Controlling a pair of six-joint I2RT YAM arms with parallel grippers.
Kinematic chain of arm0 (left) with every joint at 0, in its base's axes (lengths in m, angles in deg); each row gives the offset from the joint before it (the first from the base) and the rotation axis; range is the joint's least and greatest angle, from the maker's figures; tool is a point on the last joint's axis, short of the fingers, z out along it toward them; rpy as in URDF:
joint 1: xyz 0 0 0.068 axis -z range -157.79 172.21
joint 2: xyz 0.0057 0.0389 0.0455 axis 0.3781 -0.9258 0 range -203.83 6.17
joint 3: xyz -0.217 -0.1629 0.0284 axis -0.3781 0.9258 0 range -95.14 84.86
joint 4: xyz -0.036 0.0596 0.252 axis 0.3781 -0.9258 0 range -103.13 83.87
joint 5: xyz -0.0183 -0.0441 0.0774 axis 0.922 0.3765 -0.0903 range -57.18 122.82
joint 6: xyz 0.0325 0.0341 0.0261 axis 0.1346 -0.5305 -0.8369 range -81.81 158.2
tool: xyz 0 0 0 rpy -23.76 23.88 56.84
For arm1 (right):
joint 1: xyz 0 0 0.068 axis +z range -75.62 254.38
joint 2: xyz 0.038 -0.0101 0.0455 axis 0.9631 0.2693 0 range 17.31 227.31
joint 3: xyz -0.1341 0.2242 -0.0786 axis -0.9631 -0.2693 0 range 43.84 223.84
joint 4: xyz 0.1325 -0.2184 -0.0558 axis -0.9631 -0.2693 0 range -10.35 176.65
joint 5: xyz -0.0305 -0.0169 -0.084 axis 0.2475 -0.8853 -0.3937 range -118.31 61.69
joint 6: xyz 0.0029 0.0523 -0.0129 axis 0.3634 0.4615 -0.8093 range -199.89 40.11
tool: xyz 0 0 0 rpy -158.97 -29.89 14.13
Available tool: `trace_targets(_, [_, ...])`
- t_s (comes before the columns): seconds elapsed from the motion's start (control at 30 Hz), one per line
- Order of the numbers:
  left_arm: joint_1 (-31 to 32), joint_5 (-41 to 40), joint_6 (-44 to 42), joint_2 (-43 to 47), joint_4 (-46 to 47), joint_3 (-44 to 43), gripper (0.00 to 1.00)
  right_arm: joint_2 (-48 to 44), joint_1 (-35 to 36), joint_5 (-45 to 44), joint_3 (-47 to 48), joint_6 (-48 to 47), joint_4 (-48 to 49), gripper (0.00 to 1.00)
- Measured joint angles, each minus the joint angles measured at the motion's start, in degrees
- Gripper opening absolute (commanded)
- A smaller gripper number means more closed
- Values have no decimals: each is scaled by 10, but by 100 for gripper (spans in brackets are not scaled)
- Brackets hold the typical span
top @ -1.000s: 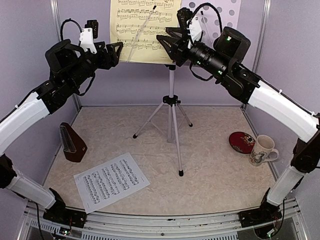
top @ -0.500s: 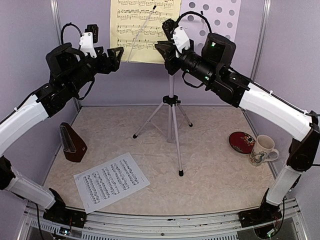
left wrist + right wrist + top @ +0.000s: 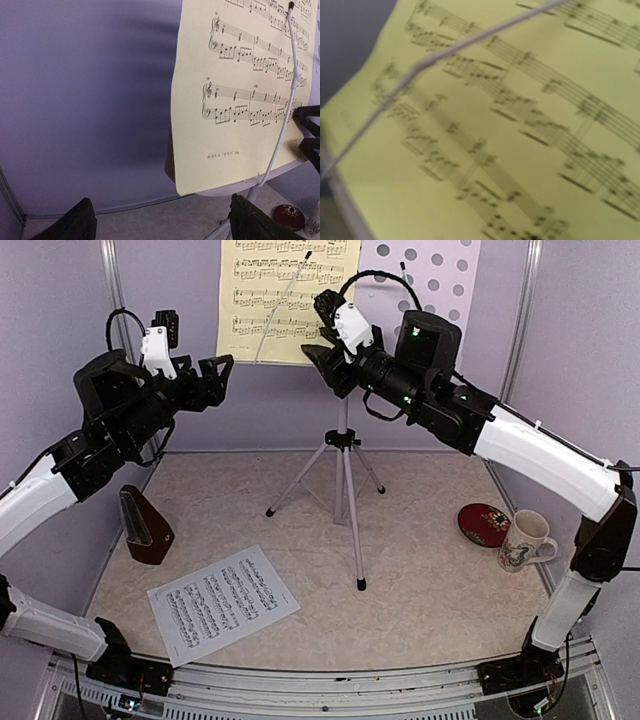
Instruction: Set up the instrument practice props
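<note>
- Tabletop point(image 3: 430, 570): 1, pale and speckled, carries everything below.
- Arms: 2, both raised toward the far wall, one on each side of the stand's top.
- Music stand point(image 3: 343, 445): 1, white tripod, upright at far centre of the tabletop w/ 3 legs spread. Its perforated desk point(image 3: 445, 270) is up top; the right part shows bare holes.
- Sheets of music: 2.
  - Yellow sheet point(image 3: 245, 300): 1, upright on the left part of the desk, w/ a thin white wire arm point(image 3: 285, 305) slanting across its front.
  - White sheet point(image 3: 222, 602): 1, flat on the tabletop, near left, turned at an angle.
- Left hand point(image 3: 218, 378): released, fingers spread wide w/ nothing btwn them. It hangs in the air just left of the yellow sheet, apart from it.
- Right hand point(image 3: 318, 365): also released. In the left wrist view its two dark fingers point(image 3: 306, 114) stand apart at the yellow sheet's lower right edge, by the wire arm. Can't tell if the tips touch paper. The right wrist view is a blurred close-up of staves and wire.
- Metronome point(image 3: 146, 528): 1, brown pyramid, upright at the left edge of the tabletop, just beyond the white sheet and apart from it.
- Mug point(image 3: 522, 540): 1, white w/ floral print, right edge, handle to the right.
- Dish point(image 3: 482, 523): 1, red and round, just left of the mug.
</note>
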Motion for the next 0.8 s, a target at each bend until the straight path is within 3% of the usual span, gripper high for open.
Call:
trace_targets(0.13, [7,-11,42,41,-29,77,90,-18,1,64,0,27,-25,70])
trace_targets(0.27, [10,-16,91,57,-64,140,90,-34,7,132,0,62,-39,76])
trace_targets(0.4, [17,-8,156,57,-96,200,89,-48,10,193,-32,99,-47,77])
trace_targets(0.8, [26,84,375,37,-142,403,88,-63,16,290,-267,185,-69,77])
